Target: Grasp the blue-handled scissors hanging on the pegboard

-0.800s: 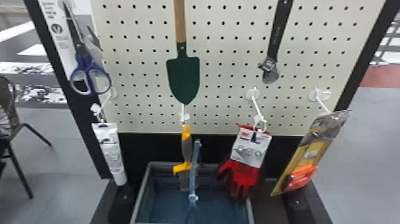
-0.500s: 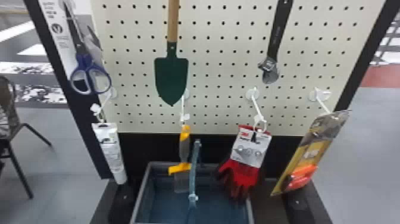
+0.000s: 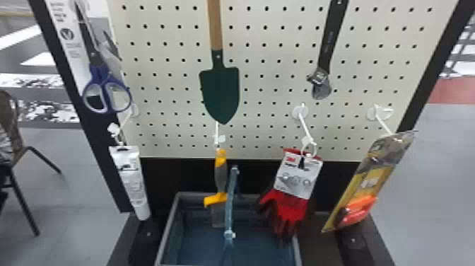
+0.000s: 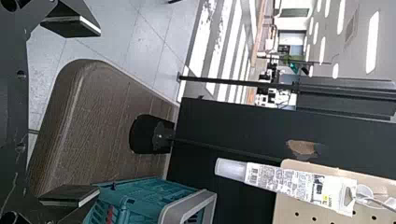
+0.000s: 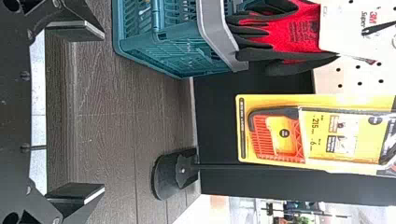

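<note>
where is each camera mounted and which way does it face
Head view: on the robot's head, facing forward and down at the pegboard, blue-handled scissors at its left.
Left wrist view: on the left wrist, facing past the left fingers, open, toward the hanging white tube.
Right wrist view: on the right wrist, facing past the right fingers, open, toward the packaged orange-handled tool.
Shared: head and right wrist views both show the red gloves.

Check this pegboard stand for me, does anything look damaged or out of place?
Possibly: the black panel has a ragged brown patch beside the pegboard, near the white tube, as if its surface were scraped or peeled. The blue-handled scissors look fine.
</note>
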You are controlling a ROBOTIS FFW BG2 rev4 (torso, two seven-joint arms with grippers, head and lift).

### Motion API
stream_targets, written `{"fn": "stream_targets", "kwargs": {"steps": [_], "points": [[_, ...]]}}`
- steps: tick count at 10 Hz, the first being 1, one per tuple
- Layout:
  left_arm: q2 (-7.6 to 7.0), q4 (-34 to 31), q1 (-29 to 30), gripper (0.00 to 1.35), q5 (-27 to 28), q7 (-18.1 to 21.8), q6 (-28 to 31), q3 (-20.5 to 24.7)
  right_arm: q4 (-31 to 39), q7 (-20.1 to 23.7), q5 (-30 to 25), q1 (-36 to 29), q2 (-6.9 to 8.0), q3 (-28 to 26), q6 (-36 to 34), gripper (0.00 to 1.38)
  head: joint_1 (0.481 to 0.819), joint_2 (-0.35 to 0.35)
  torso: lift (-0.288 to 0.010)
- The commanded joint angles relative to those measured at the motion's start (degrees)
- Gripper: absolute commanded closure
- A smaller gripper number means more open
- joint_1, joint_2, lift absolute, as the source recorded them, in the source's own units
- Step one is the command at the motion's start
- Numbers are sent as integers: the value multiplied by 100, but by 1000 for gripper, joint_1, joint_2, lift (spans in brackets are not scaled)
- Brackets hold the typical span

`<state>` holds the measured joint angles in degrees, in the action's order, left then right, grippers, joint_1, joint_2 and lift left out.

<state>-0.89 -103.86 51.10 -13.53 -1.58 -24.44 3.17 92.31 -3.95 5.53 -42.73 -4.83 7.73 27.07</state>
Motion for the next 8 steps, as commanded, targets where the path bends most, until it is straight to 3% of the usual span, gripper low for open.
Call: {"fn": "stream_targets", "kwargs": {"steps": [1, 3, 5, 8], "points": [[-17, -28, -13, 117, 26, 0, 0, 8, -12, 0, 0, -13, 8, 0, 0, 153, 549, 0, -100], [-105, -506, -37, 117, 96, 26, 352, 148, -26, 0, 9, -25, 8, 0, 0, 153, 549, 0, -100], [-131, -956, -173, 117, 140, 395, 932, 447, -26, 0, 0, -25, 8, 0, 0, 153, 549, 0, -100], [27, -1434, -616, 117, 307, 1195, 1591, 1045, -26, 0, -8, -37, 8, 0, -26, 153, 549, 0, -100]]}}
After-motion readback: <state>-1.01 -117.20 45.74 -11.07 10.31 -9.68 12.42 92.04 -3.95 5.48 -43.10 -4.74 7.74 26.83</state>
